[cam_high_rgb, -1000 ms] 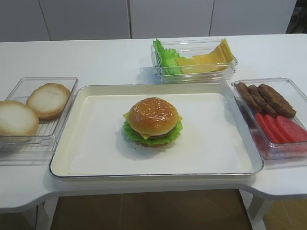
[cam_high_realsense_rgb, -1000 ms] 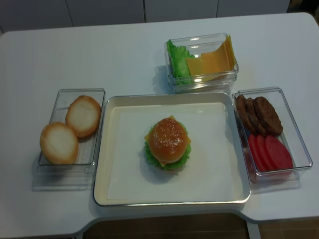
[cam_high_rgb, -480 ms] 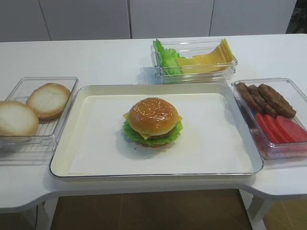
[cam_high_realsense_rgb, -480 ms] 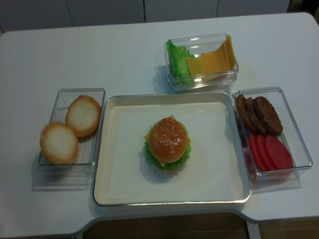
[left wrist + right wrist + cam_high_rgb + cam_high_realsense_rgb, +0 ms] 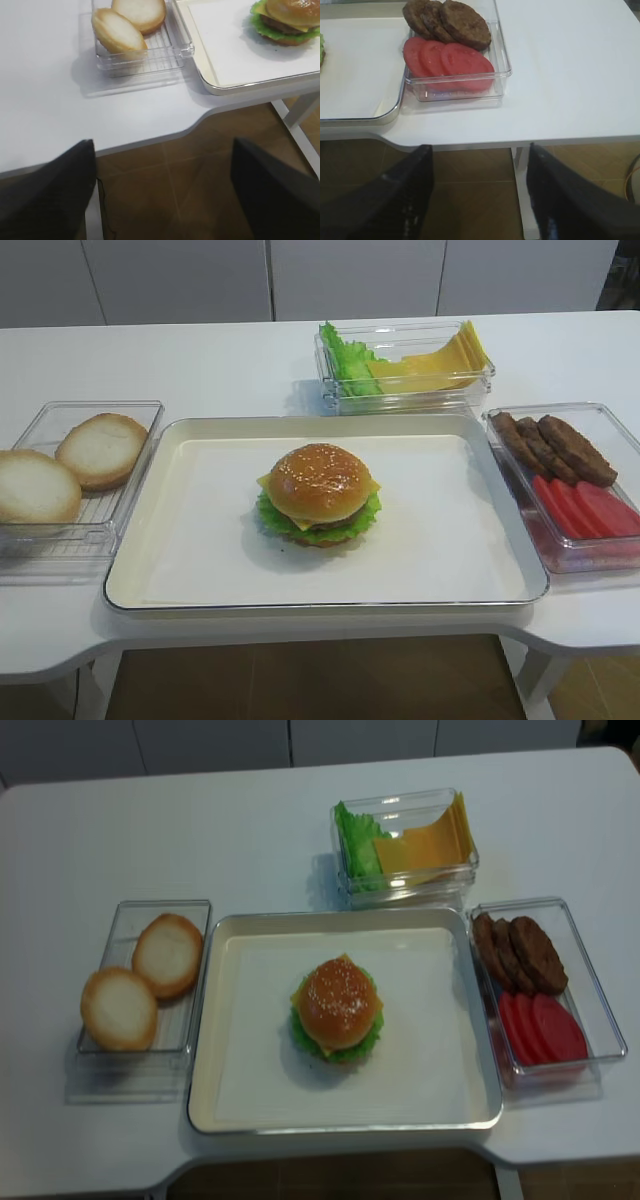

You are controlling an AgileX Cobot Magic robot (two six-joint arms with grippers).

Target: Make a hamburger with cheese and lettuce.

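The hamburger (image 5: 320,490) (image 5: 337,1005) stands in the middle of the cream tray (image 5: 330,422), capped by a glossy seeded top bun. Its lettuce (image 5: 268,516) frills out below, and corners of the cheese (image 5: 264,481) jut from under the bun. In the left wrist view the hamburger (image 5: 290,20) is at the top right. My left gripper (image 5: 160,200) hangs open and empty off the table's front left edge. My right gripper (image 5: 480,195) is open and empty off the front right edge. Neither gripper shows in the high views.
A clear box with two pale bun halves (image 5: 60,470) sits left of the tray. A box with loose lettuce and cheese slices (image 5: 405,365) stands behind it. On the right is a box with brown patties and tomato slices (image 5: 570,475) (image 5: 450,50).
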